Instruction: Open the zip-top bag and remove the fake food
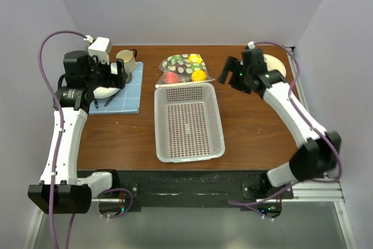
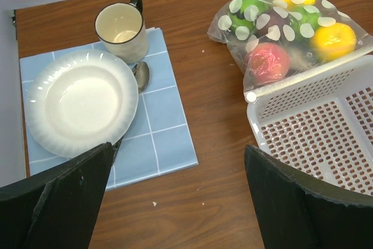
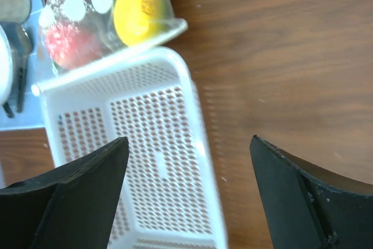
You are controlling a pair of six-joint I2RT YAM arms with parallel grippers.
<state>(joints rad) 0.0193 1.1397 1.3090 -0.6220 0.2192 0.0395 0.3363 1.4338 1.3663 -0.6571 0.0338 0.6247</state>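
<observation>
The zip-top bag (image 1: 184, 69), clear with white dots, lies at the back centre of the table, its zip strip resting against the white basket's far rim. Inside are the fake food: a red-pink fruit (image 2: 267, 63), yellow fruits (image 2: 334, 41) and green fruits (image 2: 246, 14). The bag also shows in the right wrist view (image 3: 102, 13). My left gripper (image 1: 118, 76) is open and empty above the blue mat, left of the bag. My right gripper (image 1: 228, 72) is open and empty, just right of the bag, above the table.
A white perforated basket (image 1: 187, 122) sits mid-table in front of the bag. A blue mat (image 2: 157, 126) at the left holds a white bowl (image 2: 81, 102), a cup (image 2: 121, 30) and a spoon (image 2: 141, 75). A white dish (image 1: 278, 65) sits at the back right.
</observation>
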